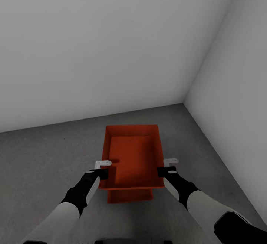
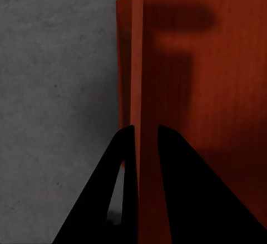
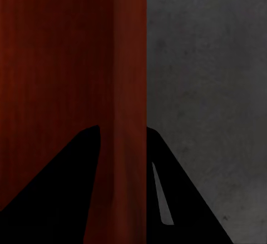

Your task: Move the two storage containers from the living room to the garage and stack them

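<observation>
Now stacking: left pincer point(image 1: 105, 167) and right pincer point(image 1: 167, 166) each clamp a side wall of the upper container point(image 1: 133, 155), held over the lower container point(image 1: 130, 195) on the garage floor point(image 1: 44, 155). Probably not seated yet; next, lower it squarely, then open both.

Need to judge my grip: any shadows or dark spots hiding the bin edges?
Head view: left hand casts a shadow inside the upper container. Left wrist view: same dark shadow on its floor; the fingers render pure black. Right wrist view: the container wall stays readable.
</observation>
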### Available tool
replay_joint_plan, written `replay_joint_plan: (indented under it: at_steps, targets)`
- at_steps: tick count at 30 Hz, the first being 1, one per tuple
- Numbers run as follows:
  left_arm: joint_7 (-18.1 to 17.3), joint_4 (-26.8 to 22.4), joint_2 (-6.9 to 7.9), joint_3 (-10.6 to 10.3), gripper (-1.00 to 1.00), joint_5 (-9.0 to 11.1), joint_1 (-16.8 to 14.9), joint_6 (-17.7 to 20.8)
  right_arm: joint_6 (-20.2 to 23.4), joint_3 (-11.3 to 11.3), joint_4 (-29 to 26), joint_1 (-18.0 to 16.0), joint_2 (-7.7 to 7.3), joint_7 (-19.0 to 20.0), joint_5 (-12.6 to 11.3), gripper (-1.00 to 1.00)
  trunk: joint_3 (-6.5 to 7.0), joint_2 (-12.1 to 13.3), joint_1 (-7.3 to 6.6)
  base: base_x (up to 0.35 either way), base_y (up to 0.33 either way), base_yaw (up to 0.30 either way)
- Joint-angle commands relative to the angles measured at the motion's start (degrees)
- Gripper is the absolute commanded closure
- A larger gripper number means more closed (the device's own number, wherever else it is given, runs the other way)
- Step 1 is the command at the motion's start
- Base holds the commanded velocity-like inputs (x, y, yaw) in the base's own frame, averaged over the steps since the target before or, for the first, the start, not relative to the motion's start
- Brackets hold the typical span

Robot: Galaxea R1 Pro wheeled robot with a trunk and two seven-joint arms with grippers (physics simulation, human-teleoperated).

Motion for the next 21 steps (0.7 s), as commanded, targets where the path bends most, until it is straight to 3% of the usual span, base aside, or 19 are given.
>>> replay_joint_plan:
  at_steps: [1, 21]
  targets:
    - [0.5, -0.2, 0.11, -0.3, 1.0, 1.8, -0.1, 0.2, 0.2, 1.7, 4.3, 0.0, -1.51, -0.4, -1.3, 1.0, -0.18, -0.1, 0.03, 0.0, 0.0, 0.0]
    - [0.5, -0.2, 0.11, -0.3, 1.0, 1.8, -0.1, 0.2, 0.2, 1.6, 4.3, 0.0, -1.58, -0.4, -1.4, 1.0, -1.99, -0.1, 0.03, 0.0, 0.0, 0.0]
